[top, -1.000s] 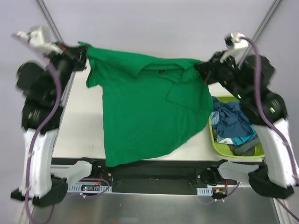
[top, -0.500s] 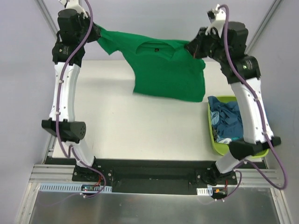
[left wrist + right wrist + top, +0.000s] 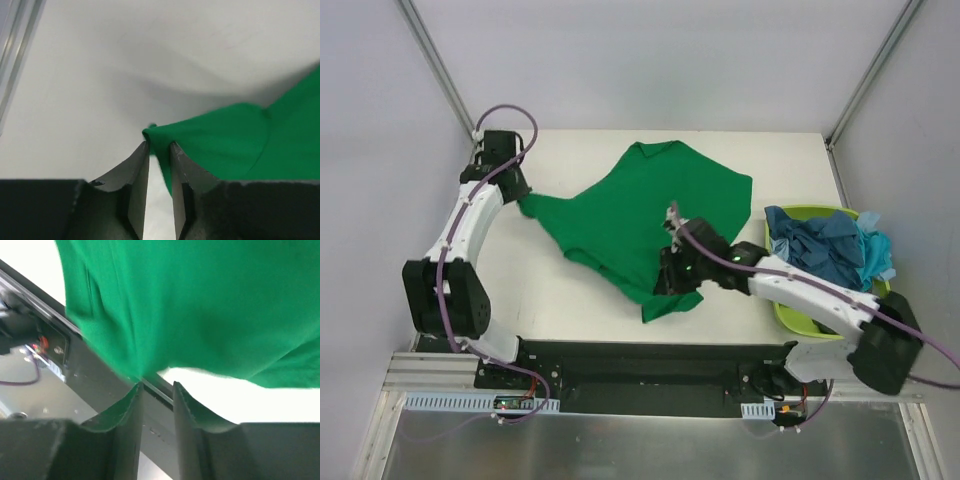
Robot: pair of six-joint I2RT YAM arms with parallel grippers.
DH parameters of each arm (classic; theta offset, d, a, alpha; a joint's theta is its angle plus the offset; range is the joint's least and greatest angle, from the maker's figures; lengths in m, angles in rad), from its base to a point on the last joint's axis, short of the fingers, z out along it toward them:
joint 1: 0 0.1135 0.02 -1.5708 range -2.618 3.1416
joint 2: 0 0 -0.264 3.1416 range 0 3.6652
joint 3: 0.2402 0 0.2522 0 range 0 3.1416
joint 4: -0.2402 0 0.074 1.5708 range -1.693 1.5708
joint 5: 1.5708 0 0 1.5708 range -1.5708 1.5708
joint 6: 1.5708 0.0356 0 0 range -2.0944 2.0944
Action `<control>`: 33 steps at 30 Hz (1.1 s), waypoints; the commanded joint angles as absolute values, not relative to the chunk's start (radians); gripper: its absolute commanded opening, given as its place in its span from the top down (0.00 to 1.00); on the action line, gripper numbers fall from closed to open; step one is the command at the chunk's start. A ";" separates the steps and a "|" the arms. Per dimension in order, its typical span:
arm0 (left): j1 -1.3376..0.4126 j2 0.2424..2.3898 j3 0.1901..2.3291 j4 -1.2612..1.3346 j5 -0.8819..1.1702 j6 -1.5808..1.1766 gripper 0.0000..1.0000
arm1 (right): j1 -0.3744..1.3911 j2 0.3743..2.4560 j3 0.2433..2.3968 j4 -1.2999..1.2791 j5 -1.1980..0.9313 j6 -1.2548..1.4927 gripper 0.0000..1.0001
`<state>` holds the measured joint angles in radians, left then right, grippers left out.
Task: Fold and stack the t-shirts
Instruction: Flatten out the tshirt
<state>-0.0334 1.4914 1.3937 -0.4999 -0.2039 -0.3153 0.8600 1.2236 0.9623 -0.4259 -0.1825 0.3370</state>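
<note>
Left fingers (image 3: 159, 145): a narrow gap between them, with the corner of the green t-shirt (image 3: 235, 140) sitting in that gap. I cannot tell whether they pinch it or have let go. This corner is the shirt's point farthest from the basket (image 3: 785, 316).

Right fingers (image 3: 156, 385): slightly apart with nothing between them. The shirt's sleeve end hangs just above the tips, touching one.

The green t-shirt (image 3: 640, 210) lies on the bench (image 3: 550, 290) just beside the basket. It is crumpled and skewed, and a sleeve juts out in a bunched point toward the front edge of the bench. The other t-shirts (image 3: 820, 240), teal-blue and turquoise, are heaped inside the basket.

Step in hand, as I judge it: laying the shirt flat before the first fold. To do it well:
- Let both corners drop fully.
- Re-take the hem and shoulder edges and draw them apart until the creases go.
- Keep the near sleeve from sliding off the bench edge.
- Keep the cloth off the basket rim.

Writing: no readable brand, label or print on the shirt, the basket or the fingers.
</note>
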 commanded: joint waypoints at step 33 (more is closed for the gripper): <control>0.017 1.709 1.106 -0.425 0.066 -0.601 0.01 | 0.449 1.917 1.371 -0.410 -0.118 0.038 0.04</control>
